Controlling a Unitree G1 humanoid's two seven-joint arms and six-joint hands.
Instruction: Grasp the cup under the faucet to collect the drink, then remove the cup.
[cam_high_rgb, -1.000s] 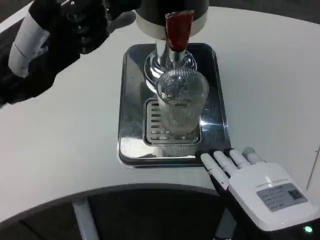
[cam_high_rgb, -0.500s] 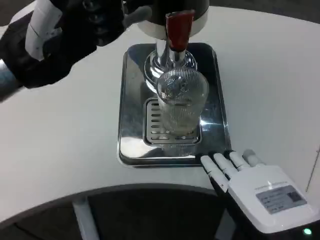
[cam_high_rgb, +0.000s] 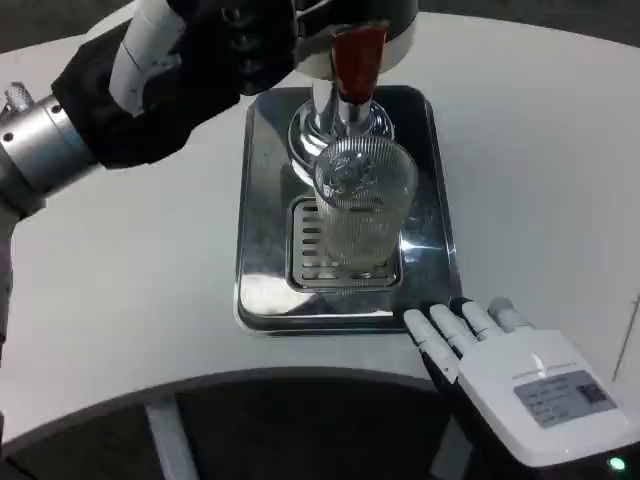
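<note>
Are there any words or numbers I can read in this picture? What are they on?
None can be read.
The grey label on the white back of the right hand carries lines of print, but they are too small and blurred to make out.
The red tap handle, the ribbed glass cup and the metal drip tray show no writing.

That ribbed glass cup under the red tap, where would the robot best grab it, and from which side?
Probably around the ribbed side wall of the cup, coming from the robot's right, where the right hand rests open by the tray. The cup stands upright on the grate, and the faucet sits right above its mouth, so a top grab looks blocked.
</note>
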